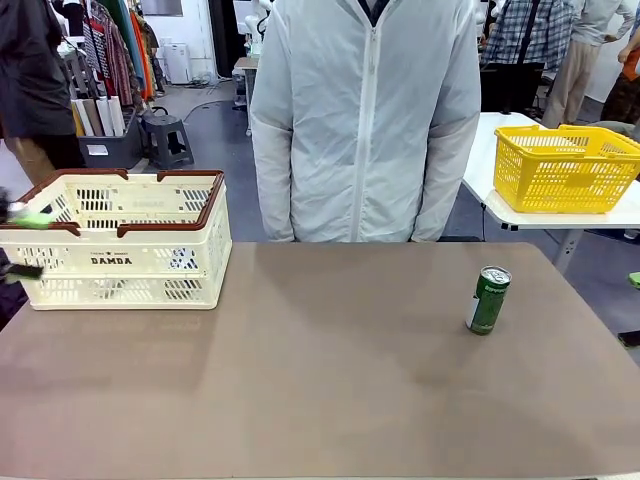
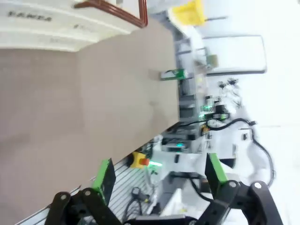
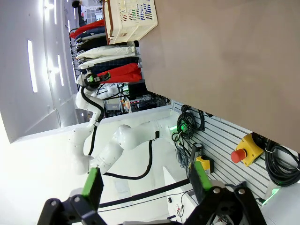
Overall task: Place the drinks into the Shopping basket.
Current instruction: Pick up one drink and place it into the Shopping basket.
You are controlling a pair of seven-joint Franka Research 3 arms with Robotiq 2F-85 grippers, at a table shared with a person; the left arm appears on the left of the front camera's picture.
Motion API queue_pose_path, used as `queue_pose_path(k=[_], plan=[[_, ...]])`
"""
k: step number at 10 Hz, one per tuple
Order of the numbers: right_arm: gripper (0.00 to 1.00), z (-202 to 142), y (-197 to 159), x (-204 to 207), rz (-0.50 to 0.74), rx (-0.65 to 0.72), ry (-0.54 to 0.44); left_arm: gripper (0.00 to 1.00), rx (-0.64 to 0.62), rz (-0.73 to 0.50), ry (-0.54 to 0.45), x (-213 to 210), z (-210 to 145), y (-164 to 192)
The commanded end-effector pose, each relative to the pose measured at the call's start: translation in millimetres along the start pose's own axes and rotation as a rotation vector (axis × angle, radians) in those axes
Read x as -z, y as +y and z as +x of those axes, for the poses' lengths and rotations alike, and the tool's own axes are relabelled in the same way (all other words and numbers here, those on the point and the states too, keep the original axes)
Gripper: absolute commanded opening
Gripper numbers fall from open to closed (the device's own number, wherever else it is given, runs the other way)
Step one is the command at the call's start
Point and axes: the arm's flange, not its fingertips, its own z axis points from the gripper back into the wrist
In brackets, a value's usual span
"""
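Tabletop, brown and matte, carries a slim green metal can with a silver top, upright near its right edge. Cream-white slotted plastic basket with a dark brown rim sits at the far left corner. Left gripper has its jaws spread wide, holding nothing. Right gripper likewise gapes, holding nothing.

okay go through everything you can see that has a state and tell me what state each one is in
green can: upright on the table, right side, untouched.
Shopping basket: upright at the table's far left, handles folded down on the rim; contents hard to tell.
left gripper: open, holding nothing.
right gripper: open, holding nothing.
yellow basket: upright on another table.
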Motion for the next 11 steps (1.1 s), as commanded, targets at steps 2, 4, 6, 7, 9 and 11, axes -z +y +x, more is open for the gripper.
queue_pose_path(k=[2,4,6,7,9,11], plan=[[1.0,2,7,0,0.02,0.008,-0.01,1.0,0.0,0.0,0.0,0,0,0],[1.0,2,7,0,0.02,0.008,-0.01,1.0,0.0,0.0,0.0,0,0,0],[1.0,2,7,0,0.02,0.008,-0.01,1.0,0.0,0.0,0.0,0,0,0],[1.0,2,7,0,0.02,0.008,-0.01,1.0,0.0,0.0,0.0,0,0,0],[1.0,2,7,0,0.02,0.008,-0.01,1.0,0.0,0.0,0.0,0,0,0],[1.0,2,7,0,0.02,0.008,-0.01,1.0,0.0,0.0,0.0,0,0,0]])
